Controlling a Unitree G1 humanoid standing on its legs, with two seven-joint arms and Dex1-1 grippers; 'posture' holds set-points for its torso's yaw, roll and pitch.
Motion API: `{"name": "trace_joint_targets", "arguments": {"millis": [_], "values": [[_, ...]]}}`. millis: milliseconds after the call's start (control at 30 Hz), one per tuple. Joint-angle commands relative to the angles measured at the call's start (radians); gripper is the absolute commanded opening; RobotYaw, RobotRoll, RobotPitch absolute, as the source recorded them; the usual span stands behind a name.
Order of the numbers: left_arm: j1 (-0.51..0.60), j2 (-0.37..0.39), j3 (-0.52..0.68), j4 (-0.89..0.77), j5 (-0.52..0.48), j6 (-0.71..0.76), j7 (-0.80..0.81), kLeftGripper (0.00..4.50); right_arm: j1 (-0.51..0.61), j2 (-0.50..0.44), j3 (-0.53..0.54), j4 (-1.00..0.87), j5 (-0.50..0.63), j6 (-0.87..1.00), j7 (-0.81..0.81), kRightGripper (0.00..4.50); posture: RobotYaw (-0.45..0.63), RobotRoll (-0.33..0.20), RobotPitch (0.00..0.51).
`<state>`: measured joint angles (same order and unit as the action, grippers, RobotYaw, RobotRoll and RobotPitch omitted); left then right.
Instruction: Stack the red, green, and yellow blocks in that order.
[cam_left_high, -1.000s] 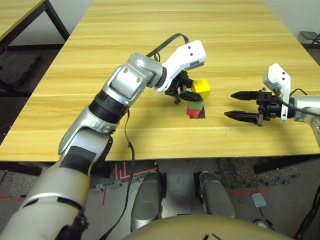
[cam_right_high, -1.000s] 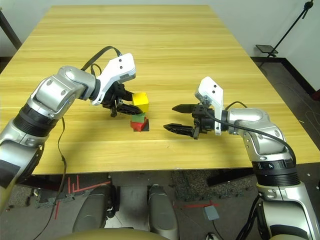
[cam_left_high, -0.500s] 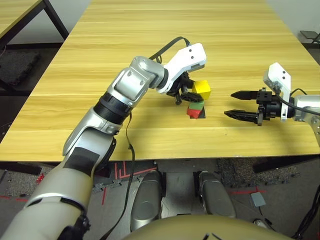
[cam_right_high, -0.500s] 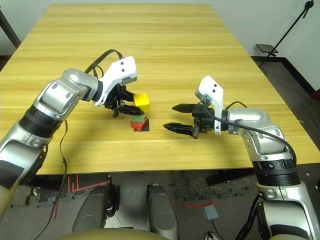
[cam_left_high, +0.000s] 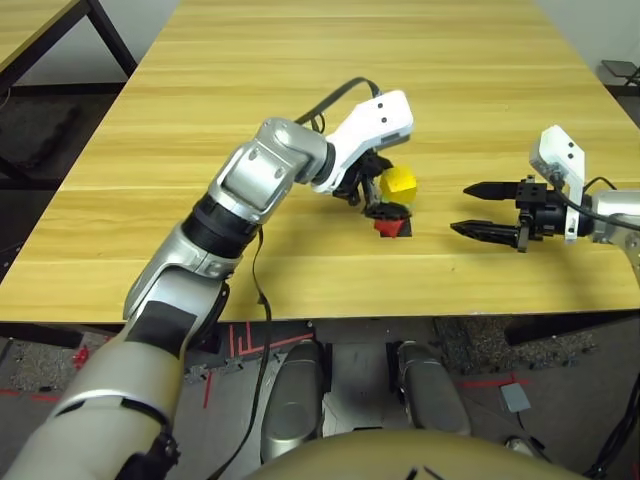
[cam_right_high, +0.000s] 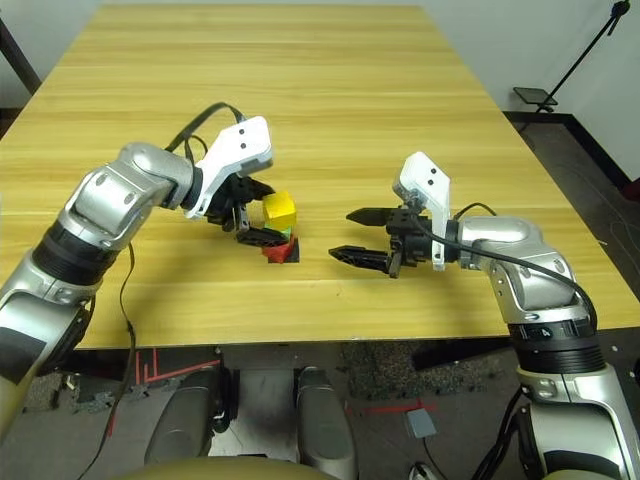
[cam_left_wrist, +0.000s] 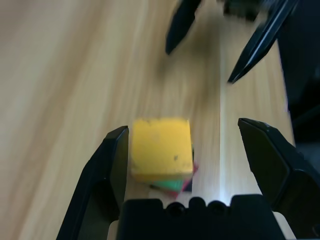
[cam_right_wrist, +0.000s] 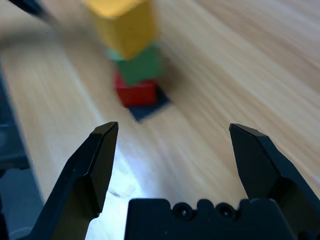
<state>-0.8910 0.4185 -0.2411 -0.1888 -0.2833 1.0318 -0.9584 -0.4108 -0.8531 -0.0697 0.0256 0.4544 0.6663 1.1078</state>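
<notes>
There were three blocks on the wooden table (cam_right_high: 400, 100), one of each colour: one red block (cam_right_wrist: 136, 92), one green block (cam_right_wrist: 142, 66) and one yellow block (cam_right_high: 280, 211). They made a single stack, well in from the table's near edge and about midway between its left and right edges. One flat black square patch (cam_right_wrist: 150, 107) lay under that stack. Two grippers were over the table: one left gripper (cam_left_wrist: 192, 156) and one right gripper (cam_right_high: 351, 234), each with two black fingers, four fingers in all. One black cable (cam_left_high: 258, 290) hung along the left arm. A second wooden table (cam_left_high: 30, 25) showed at the far left corner.
</notes>
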Motion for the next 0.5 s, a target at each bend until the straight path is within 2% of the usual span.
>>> {"name": "trace_joint_targets", "arguments": {"millis": [33,133,233,333,400,500], "values": [[0.158,0.015,0.189,-0.172,-0.041,0.104,0.133,4.46,0.039,0.012,-0.116,0.087,-0.003,0.038,-0.134,4.50,0.20,-0.073,0.074],[0.350,-0.005,0.336,-0.258,-0.029,0.093,0.259,4.46,0.065,0.090,-0.210,0.138,0.006,0.011,-0.254,4.50,0.19,-0.084,0.069],[0.509,-0.134,0.451,-0.185,0.049,-0.199,0.470,4.46,0.047,0.145,-0.271,0.283,-0.042,-0.143,-0.348,4.50,0.20,-0.097,0.064],[0.640,-0.240,0.473,-0.104,0.119,-0.519,0.599,4.46,-0.005,0.158,-0.289,0.461,-0.098,-0.343,-0.415,4.50,0.18,-0.122,0.077],[0.686,-0.295,0.473,-0.055,0.159,-0.673,0.680,4.46,-0.043,0.160,-0.297,0.564,-0.115,-0.448,-0.436,4.50,0.18,-0.130,0.081],[0.727,-0.334,0.466,0.003,0.210,-0.826,0.766,4.46,-0.070,0.165,-0.305,0.692,-0.131,-0.585,-0.438,4.50,0.18,-0.138,0.088]]}}
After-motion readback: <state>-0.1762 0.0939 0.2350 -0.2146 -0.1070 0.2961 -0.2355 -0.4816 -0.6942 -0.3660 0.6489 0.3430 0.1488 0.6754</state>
